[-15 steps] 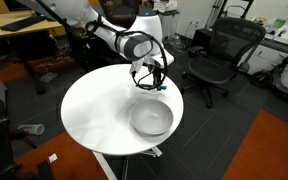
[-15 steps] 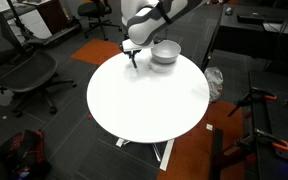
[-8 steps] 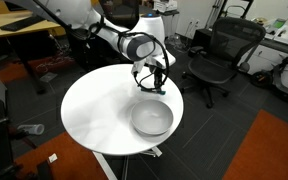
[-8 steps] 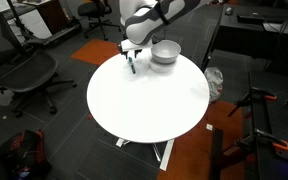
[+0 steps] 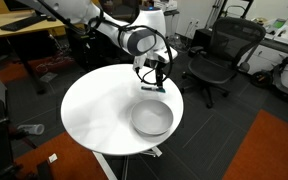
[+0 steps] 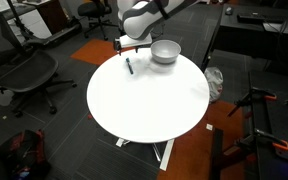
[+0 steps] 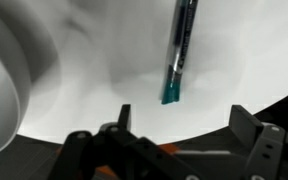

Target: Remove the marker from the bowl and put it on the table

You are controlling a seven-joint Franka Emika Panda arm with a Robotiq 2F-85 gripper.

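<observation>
The arm has gone up since half a second ago, and the marker it carried low over the table now lies on the table by itself.

The big round white table (image 5: pixel 92 112) holds just two things. The round grey bowl (image 5: pixel 151 130) sits near one edge, and it looks empty in both exterior views. The black robot gripper (image 5: pixel 152 70) hangs above the table, just beside the bowl. In the wrist view its two fingers are spread wide apart, with nothing between them. The short thin dark marker with the teal-blue end (image 7: pixel 179 48) lies flat on the white top, right under the gripper. In an exterior view the marker (image 6: pixel 130 67) lies near the bowl (image 6: pixel 165 56) but does not touch it, and it is not far from the table's rim.

I think the job is nearly done. What could still go wrong? The marker is round, so it may roll toward the rim and fall off. A finger could also bump it if the arm swings low as it leaves.
</observation>
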